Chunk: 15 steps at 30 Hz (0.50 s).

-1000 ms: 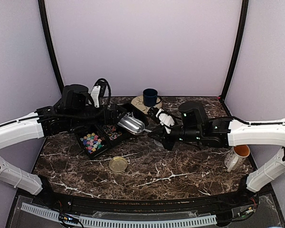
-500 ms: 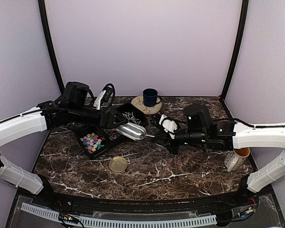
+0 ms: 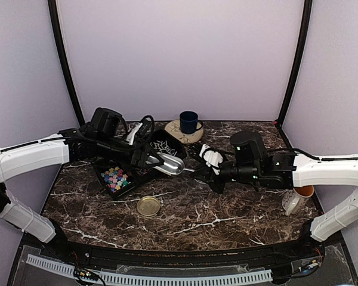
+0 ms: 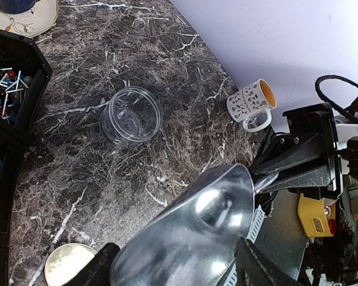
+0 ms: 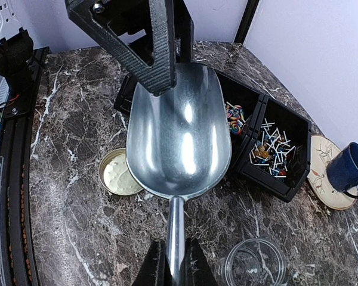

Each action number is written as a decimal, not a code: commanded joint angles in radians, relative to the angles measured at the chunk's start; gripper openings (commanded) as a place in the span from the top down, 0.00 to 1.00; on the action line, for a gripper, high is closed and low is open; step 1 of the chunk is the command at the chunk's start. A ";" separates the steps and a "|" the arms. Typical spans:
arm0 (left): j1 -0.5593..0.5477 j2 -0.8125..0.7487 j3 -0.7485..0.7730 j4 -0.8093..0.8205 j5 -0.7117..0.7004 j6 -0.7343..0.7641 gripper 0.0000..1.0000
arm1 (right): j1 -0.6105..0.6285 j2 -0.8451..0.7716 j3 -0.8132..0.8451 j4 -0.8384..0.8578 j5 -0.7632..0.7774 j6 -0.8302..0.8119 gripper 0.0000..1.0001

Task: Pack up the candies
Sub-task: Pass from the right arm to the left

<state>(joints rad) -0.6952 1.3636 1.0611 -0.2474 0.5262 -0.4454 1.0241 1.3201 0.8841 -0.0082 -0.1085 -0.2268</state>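
A metal scoop (image 3: pixel 167 162) hangs empty above the table's middle. My right gripper (image 5: pixel 174 262) is shut on its handle. My left gripper (image 4: pixel 179 262) has the scoop's bowl (image 4: pixel 191 238) between its fingers, which are still closing on it. The candies lie in a black three-part tray (image 3: pixel 101 170): pastel pieces (image 3: pixel 114 177) in the near compartment, swirled ones (image 5: pixel 235 116) in the middle one and thin stick ones (image 5: pixel 271 146) in the far one. A clear round jar (image 4: pixel 131 116) stands open and empty on the marble, just right of the scoop.
A gold lid (image 3: pixel 148 206) lies flat in front of the tray. At the back a blue mug (image 3: pixel 188 121) sits on a pale plate (image 3: pixel 174 128). A white patterned mug (image 3: pixel 298 196) stands at the right edge.
My left arm has swung right to the scoop and its jaws have narrowed around the bowl. The right gripper keeps hold of the handle, which shifted slightly right early on.
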 commanded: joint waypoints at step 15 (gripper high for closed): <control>0.018 0.054 -0.019 0.076 0.101 -0.034 0.74 | 0.031 -0.019 -0.014 0.036 0.021 -0.027 1.00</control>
<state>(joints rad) -0.6819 1.4151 1.0565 -0.2073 0.5873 -0.4721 1.0428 1.3201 0.8803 -0.0086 -0.1040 -0.2394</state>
